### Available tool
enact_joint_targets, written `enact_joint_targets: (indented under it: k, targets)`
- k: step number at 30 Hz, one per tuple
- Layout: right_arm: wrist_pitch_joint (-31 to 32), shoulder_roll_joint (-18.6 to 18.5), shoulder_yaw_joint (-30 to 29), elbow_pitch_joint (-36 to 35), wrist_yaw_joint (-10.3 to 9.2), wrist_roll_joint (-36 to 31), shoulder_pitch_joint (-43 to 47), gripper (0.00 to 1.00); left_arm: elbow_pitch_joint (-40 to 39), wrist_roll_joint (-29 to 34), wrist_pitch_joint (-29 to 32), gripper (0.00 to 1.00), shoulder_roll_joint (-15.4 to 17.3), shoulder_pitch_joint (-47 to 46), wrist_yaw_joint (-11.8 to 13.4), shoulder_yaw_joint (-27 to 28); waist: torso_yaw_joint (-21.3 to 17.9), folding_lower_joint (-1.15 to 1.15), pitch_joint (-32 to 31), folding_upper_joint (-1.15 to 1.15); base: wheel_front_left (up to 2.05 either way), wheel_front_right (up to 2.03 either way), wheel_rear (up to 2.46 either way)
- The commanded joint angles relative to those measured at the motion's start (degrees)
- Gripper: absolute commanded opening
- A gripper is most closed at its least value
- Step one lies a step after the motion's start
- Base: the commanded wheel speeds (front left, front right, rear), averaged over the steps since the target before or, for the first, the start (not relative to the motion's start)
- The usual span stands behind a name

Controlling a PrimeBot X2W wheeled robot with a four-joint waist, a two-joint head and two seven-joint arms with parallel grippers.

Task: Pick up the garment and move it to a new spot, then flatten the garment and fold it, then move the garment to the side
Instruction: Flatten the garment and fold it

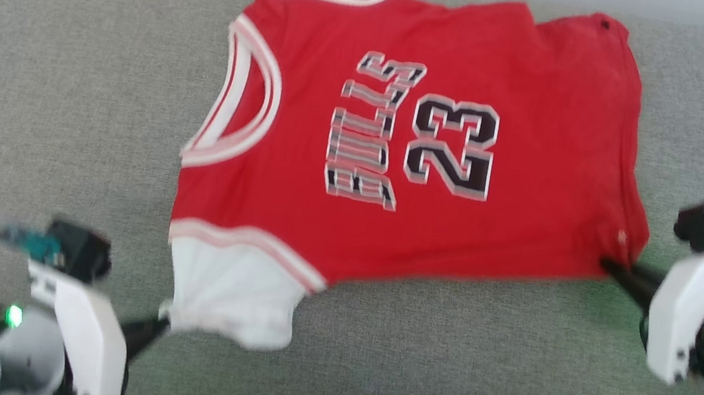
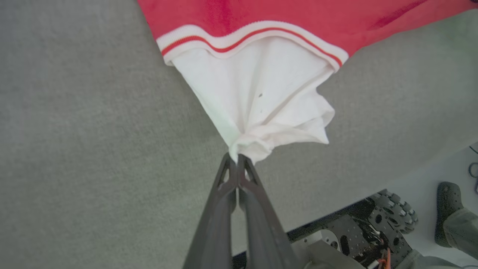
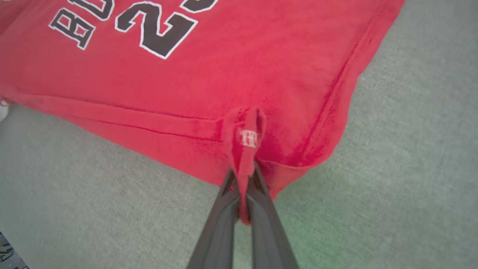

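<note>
The garment (image 1: pixel 400 143), a red jersey with black lettering and the number 23, lies spread on the grey cushion (image 1: pixel 63 119), collar toward the left. My left gripper (image 1: pixel 162 325) is shut on the white sleeve at the near left corner; in the left wrist view that white fabric (image 2: pixel 261 97) bunches into the closed fingertips (image 2: pixel 236 158). At the near right corner my right gripper (image 1: pixel 608 264) is shut on the red hem. The right wrist view has a pinched red fold (image 3: pixel 244 149) between the fingers (image 3: pixel 242 175), and the garment (image 3: pixel 209 67) stretches away behind it.
The grey cushion's (image 2: pixel 74 149) near edge runs along the lower right of the left wrist view, with the robot's base (image 2: pixel 358 231) and a person's dark shoe (image 2: pixel 448 209) on the floor below it. Bare grey fabric (image 3: pixel 410 168) surrounds the jersey.
</note>
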Motion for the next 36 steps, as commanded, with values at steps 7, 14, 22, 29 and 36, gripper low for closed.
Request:
enact_joint_targets:
  k: [7, 14, 22, 29, 36]
  targets:
    - [3.4, -3.7, -2.6, -7.6, -0.14, 2.5, 10.8, 0.00, -6.4, -2.8, -2.0, 0.00, 1.7, 8.6, 4.9, -1.6, -0.4, 0.00, 0.4, 0.00, 0.00, 0.00, 0.00]
    - [3.7, -3.2, -6.6, -11.7, -0.12, 2.8, 18.0, 0.00, -8.8, -3.0, -2.1, 0.00, 2.7, 10.1, 6.1, -2.0, -0.7, 0.00, 1.1, 0.00, 0.00, 0.00, 0.00]
    - [2.2, 0.2, -14.2, -15.4, -0.12, -0.4, 20.5, 0.00, -10.6, -1.0, -3.3, 0.00, 8.4, 4.8, 6.3, 3.6, -1.8, 0.00, 1.2, 0.00, 0.00, 0.00, 0.00]
    - [4.6, 4.2, -21.5, -19.1, -0.13, -4.4, 19.3, 0.00, -9.3, 2.8, -2.2, 0.00, 11.2, -3.9, 2.3, 7.8, -2.7, 0.00, 2.0, 0.00, 0.00, 0.00, 0.00]
    - [7.5, 8.3, -24.5, -19.6, -0.13, -8.2, 13.6, 0.00, -1.9, 7.2, 0.7, 0.00, 7.5, -14.3, -3.7, 8.8, -3.4, 0.00, 4.1, 0.00, 0.00, 0.00, 0.00]
